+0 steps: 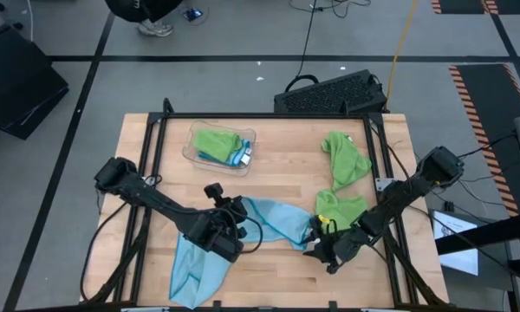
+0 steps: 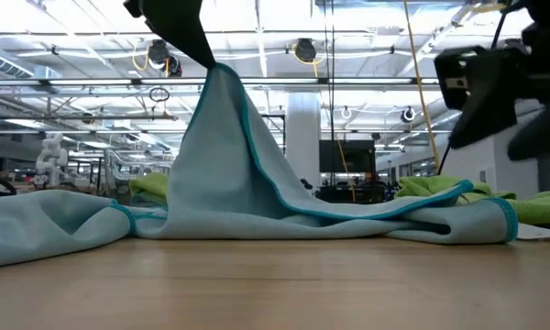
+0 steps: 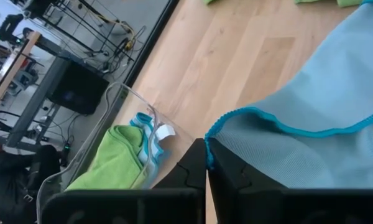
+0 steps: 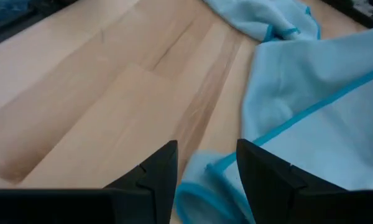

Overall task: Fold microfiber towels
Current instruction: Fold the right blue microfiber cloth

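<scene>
The blue towel (image 1: 243,234) runs across the table front from 8 to 3 o'clock. The left gripper (image 1: 228,227) pinches its edge shut and lifts it; the right gripper (image 1: 322,247), nearer the free corner, straddles that corner with fingers apart

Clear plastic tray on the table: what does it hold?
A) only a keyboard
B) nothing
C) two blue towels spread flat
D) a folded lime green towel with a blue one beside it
D: in the high view the clear plastic tray holds a folded green towel with a blue towel against it.
</scene>
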